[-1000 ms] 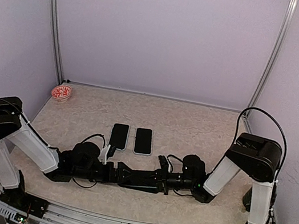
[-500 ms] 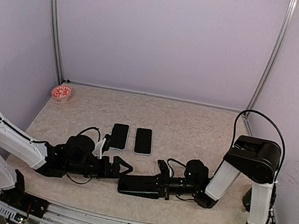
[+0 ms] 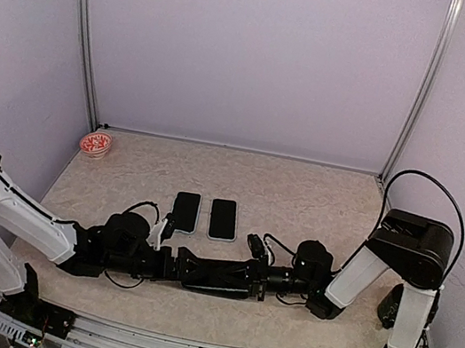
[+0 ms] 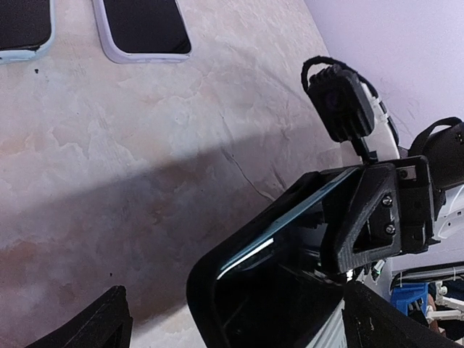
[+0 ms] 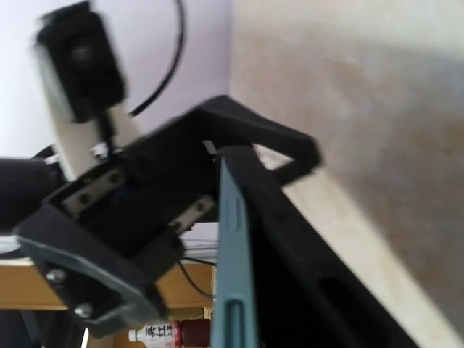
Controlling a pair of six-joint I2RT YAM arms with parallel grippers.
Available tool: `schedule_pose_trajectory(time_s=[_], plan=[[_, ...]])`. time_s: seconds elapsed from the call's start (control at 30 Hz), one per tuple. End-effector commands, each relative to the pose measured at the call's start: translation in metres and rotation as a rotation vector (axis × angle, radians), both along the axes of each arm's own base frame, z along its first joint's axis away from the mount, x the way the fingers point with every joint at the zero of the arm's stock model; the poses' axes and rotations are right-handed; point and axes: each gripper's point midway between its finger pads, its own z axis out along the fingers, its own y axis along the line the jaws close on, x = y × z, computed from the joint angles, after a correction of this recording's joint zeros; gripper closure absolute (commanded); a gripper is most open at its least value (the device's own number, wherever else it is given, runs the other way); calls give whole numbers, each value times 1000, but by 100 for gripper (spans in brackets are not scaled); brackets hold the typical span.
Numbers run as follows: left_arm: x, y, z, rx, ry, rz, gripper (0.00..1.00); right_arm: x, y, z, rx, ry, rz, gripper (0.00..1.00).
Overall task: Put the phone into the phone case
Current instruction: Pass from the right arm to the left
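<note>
A phone with a teal edge (image 5: 233, 283) lies against a black phone case (image 4: 217, 290). The pair hangs just above the table between the two arms (image 3: 219, 276). My right gripper (image 3: 261, 278) is shut on their right end; one of its fingers (image 4: 366, 210) shows in the left wrist view. My left gripper (image 3: 187, 267) is open, its jaws spread on either side of the left end without pinching it. How far the phone sits inside the case is hidden.
Two more dark-screened phones lie flat behind the grippers, one with a light blue rim (image 3: 185, 211), one with a white rim (image 3: 223, 218). A small red-and-white dish (image 3: 94, 144) sits at the back left corner. Walls and metal posts (image 3: 83, 40) enclose the table.
Half a second ago my left gripper stood apart, left of the held phone; now the phone's left end has come between its open jaws. My right arm shifted slightly right and stayed shut.
</note>
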Motion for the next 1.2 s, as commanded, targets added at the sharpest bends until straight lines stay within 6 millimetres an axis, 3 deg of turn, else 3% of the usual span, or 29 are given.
schedule_pose_trajectory(time_s=[0.0, 0.3, 0.57, 0.8, 1.17], plan=[[-5, -18, 23, -100, -39, -70, 1, -1, 0, 35, 81, -137, 20, 100], [-25, -37, 75, -302, -103, -218, 8, -1, 1, 45, 97, -216, 33, 100], [-38, -43, 94, -383, -117, -294, 15, 1, 1, 51, 75, -327, 29, 100], [-41, -45, 101, -406, -119, -312, 26, 2, -1, 49, 42, -376, 25, 100], [-45, -46, 103, -412, -127, -328, 57, 2, -4, 42, 5, -405, 23, 100]])
